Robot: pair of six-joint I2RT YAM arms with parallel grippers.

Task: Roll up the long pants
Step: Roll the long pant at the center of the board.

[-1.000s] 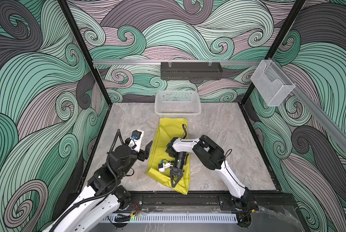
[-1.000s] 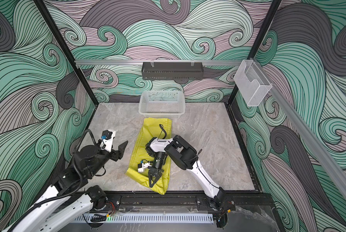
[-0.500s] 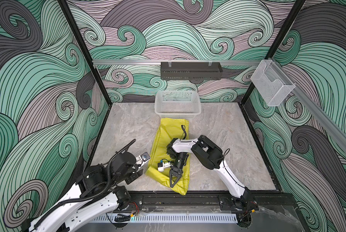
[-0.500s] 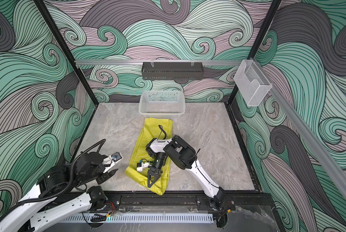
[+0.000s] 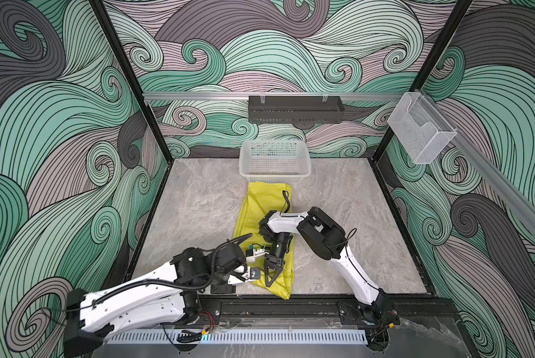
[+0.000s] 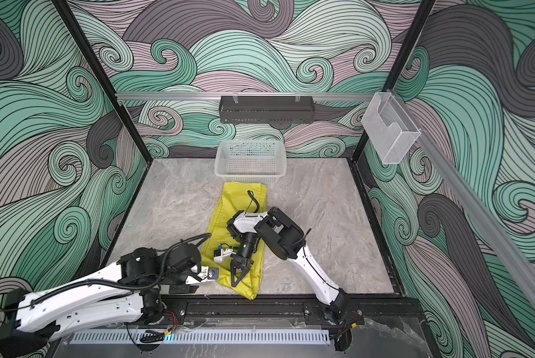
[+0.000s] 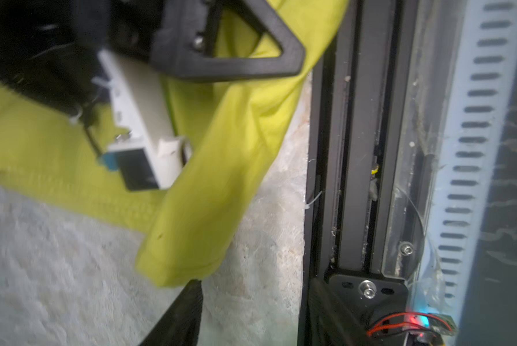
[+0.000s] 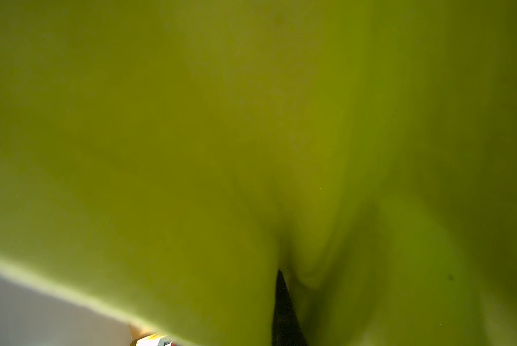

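Observation:
The long pants (image 5: 261, 201) (image 6: 238, 198) lie as a narrow yellow-green strip from the white basket to the front edge. My right gripper (image 5: 271, 277) (image 6: 238, 277) lies nearly level on their near end, shut, with the cloth gathered at its fingertip (image 8: 284, 299). Yellow-green fabric (image 8: 251, 119) fills the right wrist view. My left gripper (image 7: 254, 299) (image 5: 229, 289) lies low at the front edge, open, with bare table and the front rail's edge between its fingers. One finger (image 7: 188, 314) sits at the pants' near corner (image 7: 176, 269). The waistband is not visible.
The white basket (image 5: 275, 178) stands at the back, touching the pants' far end. The black front rail (image 5: 291, 305) (image 7: 350, 179) runs just beside my left gripper. A black shelf (image 5: 295, 110) and a clear holder (image 5: 421, 133) hang on the walls.
My left arm has dropped from a raised pose left of the pants to low at the front edge near their corner, with its jaws narrowed. The right arm has stayed put.

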